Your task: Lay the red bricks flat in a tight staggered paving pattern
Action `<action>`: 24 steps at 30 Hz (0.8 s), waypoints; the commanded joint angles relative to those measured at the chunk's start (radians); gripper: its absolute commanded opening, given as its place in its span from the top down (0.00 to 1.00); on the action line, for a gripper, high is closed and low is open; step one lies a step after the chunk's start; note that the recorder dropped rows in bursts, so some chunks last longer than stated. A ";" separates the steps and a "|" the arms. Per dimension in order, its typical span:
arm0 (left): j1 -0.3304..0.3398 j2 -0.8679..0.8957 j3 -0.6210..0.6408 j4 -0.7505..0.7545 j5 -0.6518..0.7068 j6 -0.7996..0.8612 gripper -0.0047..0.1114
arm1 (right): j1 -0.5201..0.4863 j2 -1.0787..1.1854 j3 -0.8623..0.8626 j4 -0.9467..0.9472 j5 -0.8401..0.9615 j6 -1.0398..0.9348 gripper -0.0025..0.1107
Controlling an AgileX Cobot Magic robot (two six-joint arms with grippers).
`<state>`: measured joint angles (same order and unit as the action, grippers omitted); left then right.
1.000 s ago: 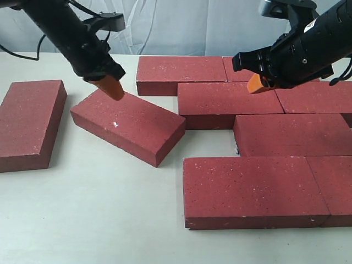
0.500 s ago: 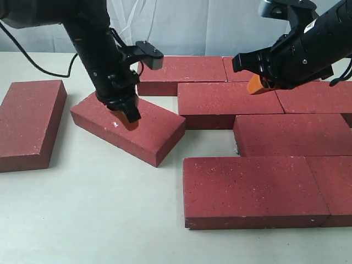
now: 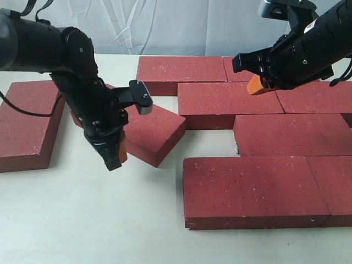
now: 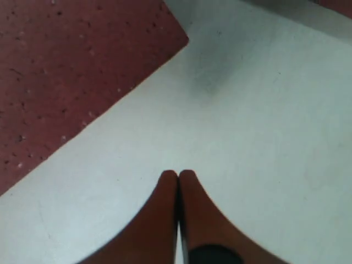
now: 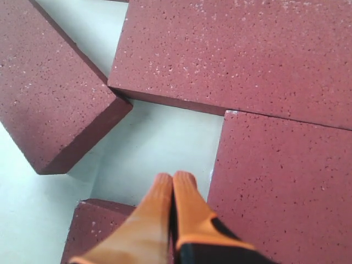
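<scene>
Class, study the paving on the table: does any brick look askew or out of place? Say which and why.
Yes. The angled brick beside the left gripper lies diagonal to the straight rows, outside the pattern. A lone brick sits apart at the far left, unjoined.

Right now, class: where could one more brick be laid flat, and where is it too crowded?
Widest bare table: near the front, left of the front brick, before the slanted brick. A small gap sits between the slanted brick and the paved rows. Crowded: right side, bricks packed tight.
</scene>
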<state>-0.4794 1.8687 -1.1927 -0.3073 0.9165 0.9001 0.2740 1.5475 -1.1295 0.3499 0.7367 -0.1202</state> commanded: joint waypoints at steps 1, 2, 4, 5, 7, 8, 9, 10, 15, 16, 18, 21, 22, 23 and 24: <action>-0.004 -0.001 0.027 -0.104 -0.074 0.087 0.96 | -0.004 -0.007 0.001 -0.001 -0.002 -0.003 0.98; -0.004 0.007 0.027 -0.129 -0.081 0.100 0.96 | -0.004 -0.007 0.001 -0.001 -0.004 -0.003 0.98; -0.004 0.023 0.027 -0.158 -0.088 0.109 0.96 | -0.004 -0.007 0.001 -0.001 -0.004 -0.003 0.98; -0.004 0.038 0.027 -0.173 -0.090 0.109 0.96 | -0.004 -0.007 0.001 -0.001 -0.004 -0.003 0.98; -0.004 0.046 0.027 -0.173 -0.095 0.109 0.96 | -0.004 -0.007 0.001 -0.001 -0.004 -0.003 0.98; -0.004 0.050 0.027 -0.175 -0.111 0.109 0.96 | -0.004 -0.007 0.001 -0.001 -0.004 -0.003 0.98; -0.004 0.051 0.027 -0.180 -0.122 0.109 0.96 | -0.004 -0.007 0.001 -0.001 -0.004 -0.003 0.98; -0.004 0.051 0.027 -0.188 -0.136 0.109 0.96 | -0.004 -0.007 0.001 -0.001 -0.004 -0.003 0.98; -0.004 0.051 0.027 -0.255 -0.194 0.141 0.96 | -0.004 -0.007 0.001 -0.001 -0.006 -0.003 0.98; -0.004 0.051 0.027 -0.274 -0.195 0.156 0.96 | -0.004 -0.007 0.001 -0.001 -0.006 -0.003 0.98; -0.004 0.051 0.027 -0.303 -0.195 0.157 0.96 | -0.004 -0.007 0.001 -0.001 -0.006 -0.003 0.98; -0.004 0.051 0.027 -0.331 -0.195 0.157 0.96 | -0.004 -0.007 0.001 -0.001 -0.006 -0.003 0.98; -0.004 0.051 0.027 -0.339 -0.195 0.157 0.96 | -0.004 -0.007 0.001 -0.001 -0.006 -0.003 0.98; -0.004 0.051 0.027 -0.353 -0.193 0.159 0.96 | -0.004 -0.007 0.001 -0.001 -0.006 -0.003 0.98; -0.004 0.051 0.027 -0.370 -0.191 0.159 0.96 | -0.004 -0.007 0.001 -0.001 -0.006 -0.003 0.98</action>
<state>-0.4794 1.9199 -1.1650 -0.6242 0.7471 1.0539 0.2740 1.5475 -1.1295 0.3499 0.7367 -0.1202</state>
